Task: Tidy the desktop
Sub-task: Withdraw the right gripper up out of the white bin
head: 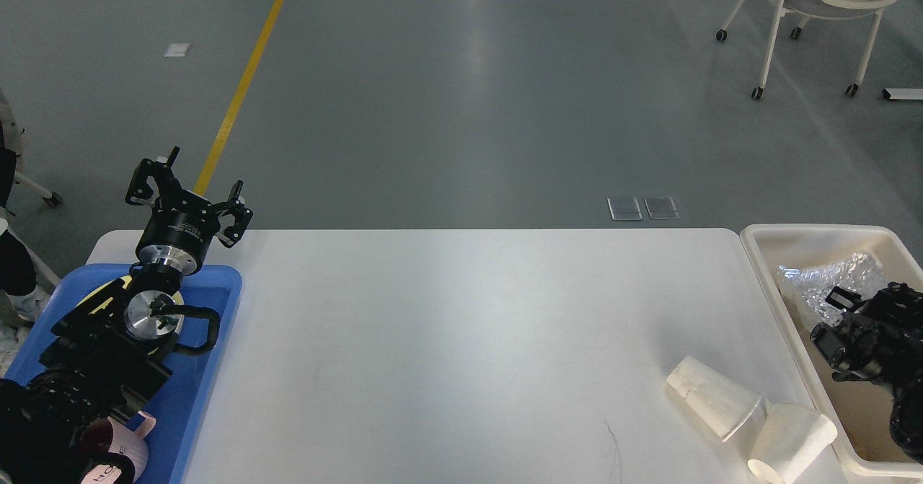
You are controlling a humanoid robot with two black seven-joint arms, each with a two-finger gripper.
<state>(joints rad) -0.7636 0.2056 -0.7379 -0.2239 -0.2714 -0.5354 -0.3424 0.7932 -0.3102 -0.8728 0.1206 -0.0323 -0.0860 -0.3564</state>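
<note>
A blue plastic tray (209, 368) sits at the tabletop's left edge, with a pink mug (119, 451) at its near end. Two white paper cups (714, 396) lie on their sides near the right front corner, touching. A cream-white bin (782, 282) beside the right edge holds a crinkled silver foil bag (826, 282). A white chair (822, 8) stands on the grey floor beyond.

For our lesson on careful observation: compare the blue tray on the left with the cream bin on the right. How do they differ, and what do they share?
The blue tray is bright blue and shallow; the cream bin is off-white with taller walls. The tray holds a pink mug; the bin holds a crinkled silver bag. The left tool hangs open above the tray's far end; the right tool sits inside the bin, its fingers unclear. Both are rectangular plastic containers at opposite ends of the desktop.
</note>
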